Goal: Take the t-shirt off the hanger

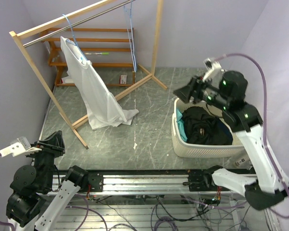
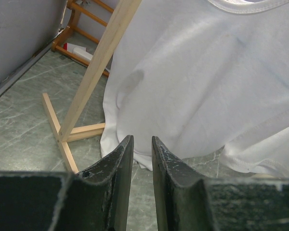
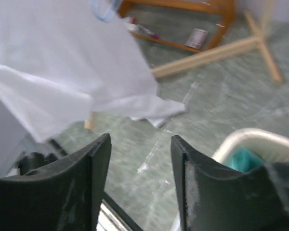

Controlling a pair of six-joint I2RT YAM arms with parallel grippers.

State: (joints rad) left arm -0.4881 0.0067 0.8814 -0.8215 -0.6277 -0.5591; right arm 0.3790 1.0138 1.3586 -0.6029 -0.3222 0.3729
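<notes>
Approach step: the white t-shirt [image 1: 94, 91] hangs on the blue hanger [image 1: 70, 30] from the rack rail [image 1: 86, 19], its hem pooled on the counter [image 1: 149, 130]. The left gripper [image 2: 142, 140] fingers show a narrow gap and are empty. The right gripper [image 3: 139, 140] fingers are wide apart and empty. Next, bring a gripper to the collar.

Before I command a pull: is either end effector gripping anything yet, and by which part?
Nothing is held. The left end effector and the right end effector both stand open and empty, clear of the hanging t-shirt.
</notes>
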